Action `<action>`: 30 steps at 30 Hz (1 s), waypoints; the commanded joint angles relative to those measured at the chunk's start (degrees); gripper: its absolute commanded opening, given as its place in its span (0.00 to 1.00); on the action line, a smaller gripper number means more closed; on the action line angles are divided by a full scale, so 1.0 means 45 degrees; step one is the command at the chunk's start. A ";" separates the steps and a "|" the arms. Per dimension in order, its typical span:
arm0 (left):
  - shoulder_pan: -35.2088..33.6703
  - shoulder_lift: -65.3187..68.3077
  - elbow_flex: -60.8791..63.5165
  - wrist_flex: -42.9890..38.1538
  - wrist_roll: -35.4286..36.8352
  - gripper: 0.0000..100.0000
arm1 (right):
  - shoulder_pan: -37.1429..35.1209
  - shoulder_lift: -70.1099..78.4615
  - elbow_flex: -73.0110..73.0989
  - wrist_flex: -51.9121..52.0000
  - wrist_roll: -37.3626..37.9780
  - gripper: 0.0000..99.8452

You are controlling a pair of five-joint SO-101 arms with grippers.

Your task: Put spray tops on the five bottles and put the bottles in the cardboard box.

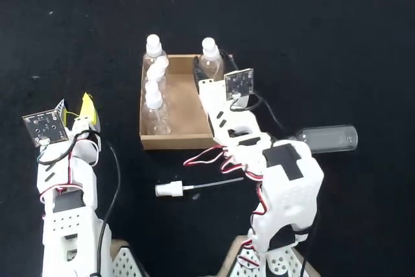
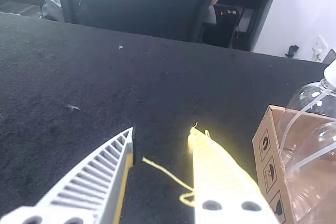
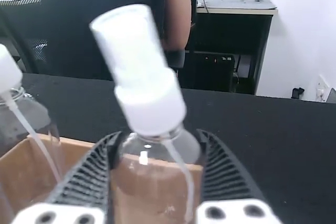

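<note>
Black desk (image 1: 337, 43) carries the box (image 1: 188, 139), with capped bottles (image 1: 155, 111) crowded along its left side. The right gripper (image 3: 157, 145) is clamped around a topped bottle (image 1: 210, 56) at the box's far right corner, while the left gripper (image 2: 160, 131) hangs only slightly open over the desk left of the box. A loose spray top (image 1: 170, 190) lies before the box, and a topless bottle (image 1: 327, 139) lies on its side beside the right arm.

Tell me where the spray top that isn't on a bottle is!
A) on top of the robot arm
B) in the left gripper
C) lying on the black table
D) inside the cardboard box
C: the loose spray top lies flat on the black table, outside the cardboard box, with its thin tube sticking out sideways.
</note>
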 commanded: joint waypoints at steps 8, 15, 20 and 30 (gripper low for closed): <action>-0.0029 -0.0137 -0.0205 -0.0293 0.0039 0.10 | 0.0020 0.0049 -0.0147 -0.0176 -0.0098 0.22; -0.0029 -0.0137 -0.0205 -0.0293 0.0039 0.10 | 0.0020 0.0049 -0.0205 -0.0176 -0.0059 0.22; -0.0029 -0.0137 -0.0205 -0.0293 0.0039 0.10 | 0.0020 0.0049 -0.0205 -0.0176 -0.0039 0.23; -0.0029 -0.0137 -0.0205 -0.0293 0.0039 0.10 | 0.0020 0.0049 -0.0127 -0.0176 -0.0098 0.38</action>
